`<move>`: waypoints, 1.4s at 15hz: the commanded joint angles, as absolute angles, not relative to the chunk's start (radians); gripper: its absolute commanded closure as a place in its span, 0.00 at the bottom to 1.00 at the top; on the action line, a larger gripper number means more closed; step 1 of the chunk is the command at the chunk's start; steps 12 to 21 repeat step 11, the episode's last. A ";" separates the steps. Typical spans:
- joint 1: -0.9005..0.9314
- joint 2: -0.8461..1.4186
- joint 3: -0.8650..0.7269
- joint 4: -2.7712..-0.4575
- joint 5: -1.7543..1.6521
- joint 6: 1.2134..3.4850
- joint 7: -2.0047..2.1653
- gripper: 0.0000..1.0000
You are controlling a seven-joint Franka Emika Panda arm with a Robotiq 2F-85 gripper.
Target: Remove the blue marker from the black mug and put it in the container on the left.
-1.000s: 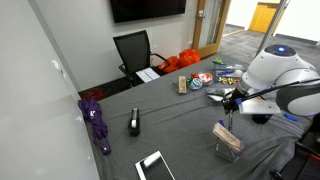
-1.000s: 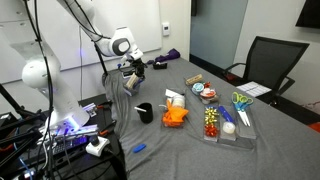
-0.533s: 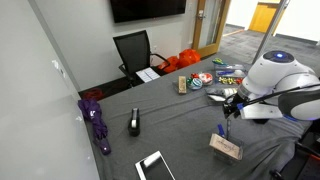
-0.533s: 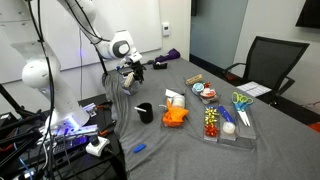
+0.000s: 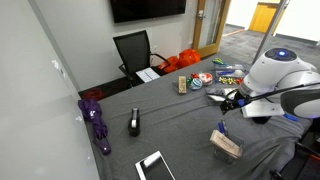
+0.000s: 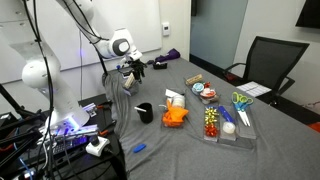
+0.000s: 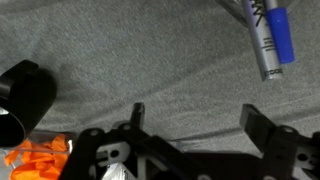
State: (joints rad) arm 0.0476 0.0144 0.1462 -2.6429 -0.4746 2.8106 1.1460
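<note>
My gripper (image 5: 230,103) (image 6: 133,70) (image 7: 200,120) hangs open above the grey table with nothing between its fingers. The blue marker (image 5: 222,128), blue-capped with a grey barrel, stands free just below it at the end of the clear container (image 5: 230,148). Whether it rests inside, I cannot tell. In the wrist view the marker (image 7: 270,40) shows at the top right over grey cloth, clear of both fingers. The black mug (image 6: 146,112) (image 7: 25,95) stands upright beside the gripper's spot. The container's edge shows at the top of the wrist view.
An orange item (image 6: 175,117) (image 7: 40,160) lies next to the mug, with clear trays of small things (image 6: 225,122) beyond. A small blue stick (image 6: 140,148) lies near the table edge. A black upright gadget (image 5: 134,123), a tablet (image 5: 155,166) and a purple object (image 5: 97,120) sit across the table.
The jaws have gone from shut to wide open and let go of the marker, which has dropped toward the container. The arm has hardly moved.
</note>
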 commanded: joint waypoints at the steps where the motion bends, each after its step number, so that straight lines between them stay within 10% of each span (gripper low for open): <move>1: 0.040 -0.045 0.134 -2.656 -0.523 2.722 1.131 0.00; 21: 0.041 -0.182 0.081 -2.663 -0.262 2.515 0.709 0.00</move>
